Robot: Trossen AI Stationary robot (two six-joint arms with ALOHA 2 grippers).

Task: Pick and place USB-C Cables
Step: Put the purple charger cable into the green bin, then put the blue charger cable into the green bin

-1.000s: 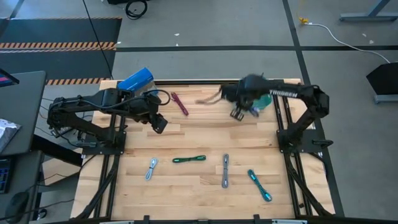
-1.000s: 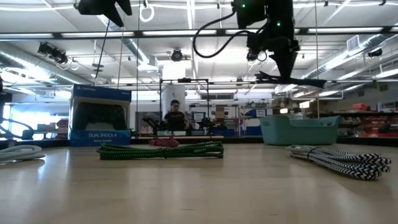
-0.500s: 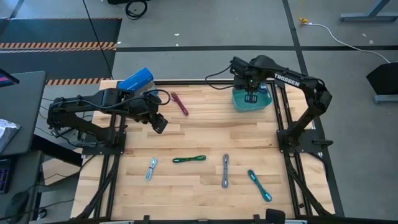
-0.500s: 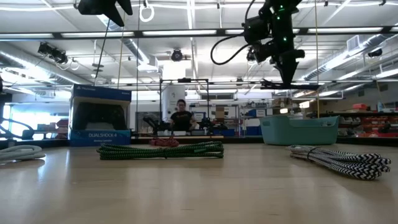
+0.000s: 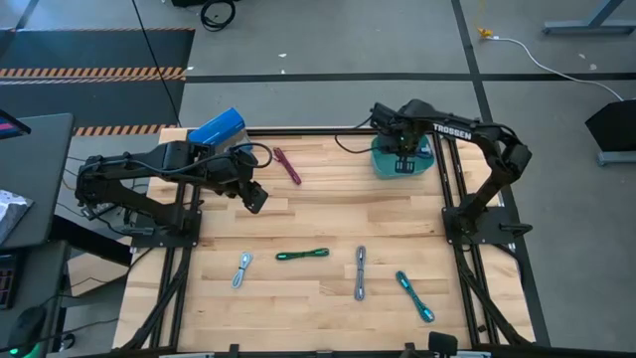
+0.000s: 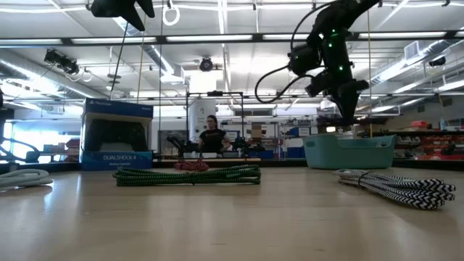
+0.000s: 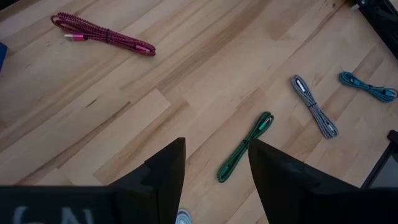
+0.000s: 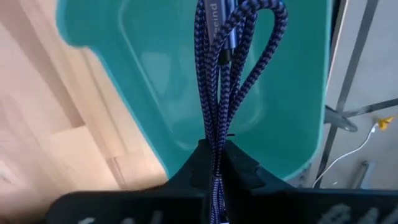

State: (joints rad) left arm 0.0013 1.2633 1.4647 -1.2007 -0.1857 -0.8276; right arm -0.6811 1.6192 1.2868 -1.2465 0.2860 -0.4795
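Right wrist view: the right gripper (image 8: 214, 163) is pinched tight on a purple braided USB-C cable (image 8: 219, 74), which hangs from the fingertips over the open teal bin (image 8: 149, 93).
High view, right arm: gripper (image 5: 405, 162) sits above the teal bin (image 5: 382, 165) at the table's far right corner; the cable is hard to make out from here.
Left arm: waits over the far left of the table near the blue box (image 5: 216, 127), its gripper (image 5: 255, 198) partly open and empty.
Cables left on the table: maroon cable (image 5: 288, 165) at the far edge; silvery-blue cable (image 5: 241, 268), green cable (image 5: 302, 255), grey cable (image 5: 360, 271) and teal cable (image 5: 414, 295) in a row along the near side, all well apart from both grippers.
Handling, judged: light, limp, folded into a loose bundle; the braided sleeve looks grippy rather than slick, and nothing about it looks fragile.
Where to hold: across the middle of the bundle, so all strands are trapped and the ends droop evenly.
Risk: a loop could snag on a finger on release, or trail over the bin's rim.
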